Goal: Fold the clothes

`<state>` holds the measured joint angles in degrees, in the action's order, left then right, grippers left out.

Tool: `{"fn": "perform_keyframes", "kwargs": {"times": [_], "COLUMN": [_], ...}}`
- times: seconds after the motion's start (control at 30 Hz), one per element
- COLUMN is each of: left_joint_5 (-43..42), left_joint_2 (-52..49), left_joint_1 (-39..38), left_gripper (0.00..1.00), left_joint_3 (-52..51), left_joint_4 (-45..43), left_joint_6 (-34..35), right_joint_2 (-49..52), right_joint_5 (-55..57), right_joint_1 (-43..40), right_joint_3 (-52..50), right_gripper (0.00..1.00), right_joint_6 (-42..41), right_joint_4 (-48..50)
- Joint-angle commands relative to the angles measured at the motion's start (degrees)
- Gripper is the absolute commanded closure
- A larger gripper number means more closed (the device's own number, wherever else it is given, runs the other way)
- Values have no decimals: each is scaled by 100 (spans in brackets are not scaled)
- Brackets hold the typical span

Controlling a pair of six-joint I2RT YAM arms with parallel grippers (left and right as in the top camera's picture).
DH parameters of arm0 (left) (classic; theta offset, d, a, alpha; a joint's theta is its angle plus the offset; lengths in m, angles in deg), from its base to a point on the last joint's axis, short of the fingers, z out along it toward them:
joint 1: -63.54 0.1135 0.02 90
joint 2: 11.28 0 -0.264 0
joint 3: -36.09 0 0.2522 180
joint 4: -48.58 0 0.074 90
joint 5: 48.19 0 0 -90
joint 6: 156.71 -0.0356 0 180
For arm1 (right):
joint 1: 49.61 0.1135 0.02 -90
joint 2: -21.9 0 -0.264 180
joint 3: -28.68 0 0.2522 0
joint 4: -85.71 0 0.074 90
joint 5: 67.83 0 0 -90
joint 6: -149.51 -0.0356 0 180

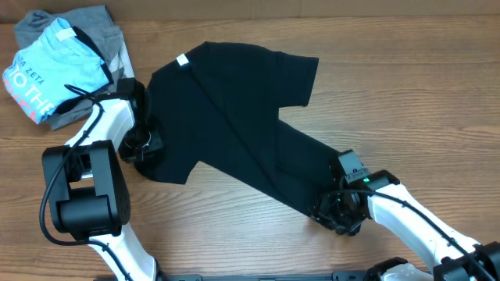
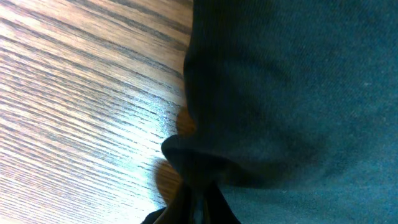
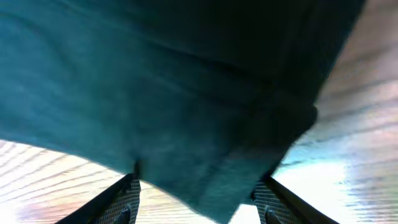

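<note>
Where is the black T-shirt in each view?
Overhead: T-shirt lies diagonally across the middle.
Left wrist: T-shirt fills the right side.
Right wrist: T-shirt covers the top and centre.
Shared landmark: wooden table, bare beside the fabric in all three.

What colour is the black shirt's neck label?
White: the neck label on the black shirt, clearest overhead.

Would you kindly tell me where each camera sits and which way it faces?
Overhead: above the table, looking down on the black T-shirt, left gripper and right gripper.
Left wrist: low, facing the T-shirt's edge pinched in the left gripper.
Right wrist: low, facing the hem inside the open right gripper.
Shared: all show the T-shirt on the table.
</note>
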<state>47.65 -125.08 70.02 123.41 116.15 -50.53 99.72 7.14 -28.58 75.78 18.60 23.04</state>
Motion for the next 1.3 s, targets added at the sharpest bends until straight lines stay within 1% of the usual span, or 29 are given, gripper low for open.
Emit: {"fn": "perform_keyframes", "kwargs": {"times": [0.0, 0.03, 0.17, 0.27, 0.33, 0.77, 0.97, 1.1, 1.13, 1.17, 1.2, 1.23, 1.27], "left_joint_5": [201, 201, 201, 201, 201, 201, 201, 201, 201, 201, 201, 201, 201], "left_joint_2": [-291, -291, -291, -291, -291, -291, -291, -291, -291, -291, -291, -291, -291], "left_joint_1": [68, 68, 68, 68, 68, 68, 66, 66, 66, 66, 66, 66, 66], "left_gripper": [96, 96, 96, 96, 96, 95, 96, 96, 96, 96, 96, 96, 96], "left_joint_3": [-140, -140, -140, -140, -140, -140, -140, -140, -140, -140, -140, -140, -140], "left_joint_4": [13, 15, -7, -4, -7, -26, -2, -4, -4, -4, -7, -7, -9], "left_joint_6": [57, 55, 57, 57, 57, 57, 57, 57, 57, 59, 59, 59, 59], "right_joint_2": [-15, -15, -17, -17, -17, -17, -15, -15, -15, -15, -15, -15, -15], "right_joint_5": [39, 39, 46, 173, 240, 258, 251, 258, 258, 258, 256, 258, 260], "right_joint_1": [17, 17, 15, 17, 15, 17, 17, 17, 17, 17, 17, 17, 17], "right_joint_3": [-98, -98, 4, 267, 275, 396, 354, 262, 262, 262, 262, 262, 262], "right_gripper": [37, 37, 47, 46, 43, 43, 44, 51, 59, 71, 79, 84, 94], "right_joint_6": [-138, -138, -136, -131, -133, -90, -114, -243, -245, -247, -267, -267, -264], "right_joint_4": [105, 129, 107, -197, -282, -216, -133, -9, 15, 24, 24, 24, 39]}}
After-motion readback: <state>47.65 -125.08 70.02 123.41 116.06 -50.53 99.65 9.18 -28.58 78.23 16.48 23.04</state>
